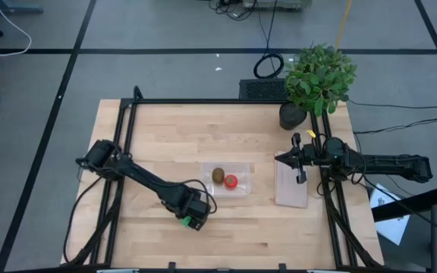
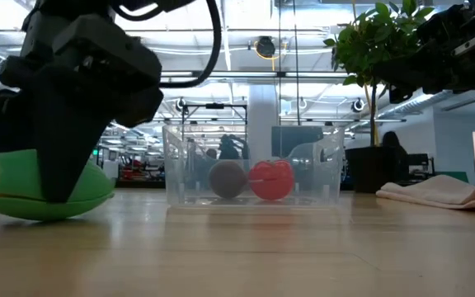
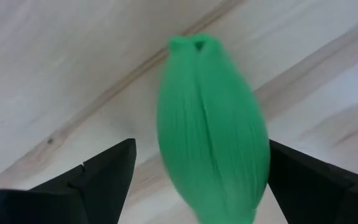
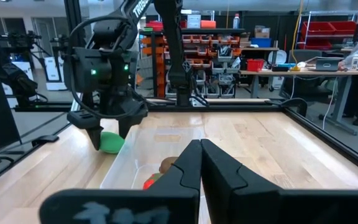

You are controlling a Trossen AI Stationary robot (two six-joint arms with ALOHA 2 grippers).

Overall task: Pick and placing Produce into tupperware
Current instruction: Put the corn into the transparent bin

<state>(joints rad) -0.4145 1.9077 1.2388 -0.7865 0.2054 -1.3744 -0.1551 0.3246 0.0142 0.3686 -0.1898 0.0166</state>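
- Landmark: the small clear, shallow rectangular plastic container with rounded corners (image 1: 227, 179) sits on the light wooden table (image 1: 165, 136), near its middle.
- Inside the container lie two pieces: a brown round kiwi-like ball (image 1: 218, 176) and a small red tomato-like ball (image 1: 231, 181). In the low view they sit side by side on its floor, touching or nearly so, the brown one (image 2: 228, 179) beside the red one (image 2: 270, 180).
- The bright green oblong toy piece (image 2: 44, 192) lies on the table outside the container, near its front-left corner as the overhead camera shows it (image 1: 190, 222).
- Left gripper (image 1: 193, 211): lowered over the green piece, fingers spread apart, one on each side. The left wrist view shows the piece (image 3: 211, 124) between the two dark fingers (image 3: 107, 171), with bare wood visible in the gap on the left side only. No clamping contact is evident.
- Right gripper (image 1: 299, 161): held off the table to the right of the container, above a flat whitish rectangular panel (image 1: 291, 186). Its fingers (image 4: 219, 165) are pressed together with nothing between them.
- A leafy green potted plant (image 1: 317, 76) stands at the table's far edge, beyond the container and to its right.
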